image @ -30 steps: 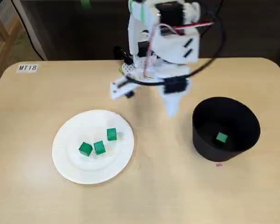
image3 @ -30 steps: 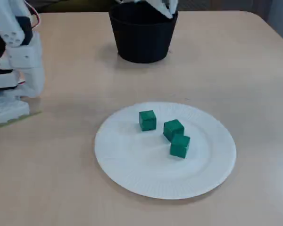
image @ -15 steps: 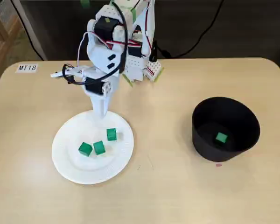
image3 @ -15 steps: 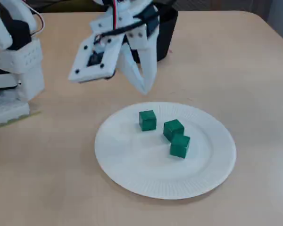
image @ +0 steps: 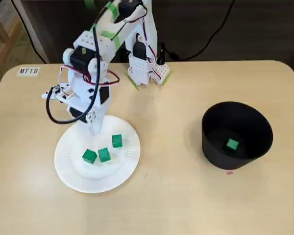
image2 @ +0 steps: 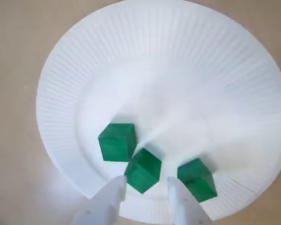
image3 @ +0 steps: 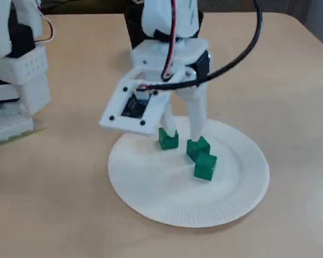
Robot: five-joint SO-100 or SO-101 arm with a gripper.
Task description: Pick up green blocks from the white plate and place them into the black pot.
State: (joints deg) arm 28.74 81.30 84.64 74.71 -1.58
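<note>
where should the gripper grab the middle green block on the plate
Grip the middle green block from above, on two opposite side faces. In the wrist view it sits cornerwise to the open gripper, so probably twist the wrist square first.

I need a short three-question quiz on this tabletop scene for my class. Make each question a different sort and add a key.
1. Multiple choice: how many green blocks lie on the white plate? A two, B three, C five.
2. True or false: the black pot is empty.
3. Fill the gap: the gripper hangs over the plate with its jaws ____.
Key: 1 B. 2 false, one green block lies inside. 3 open.
</note>
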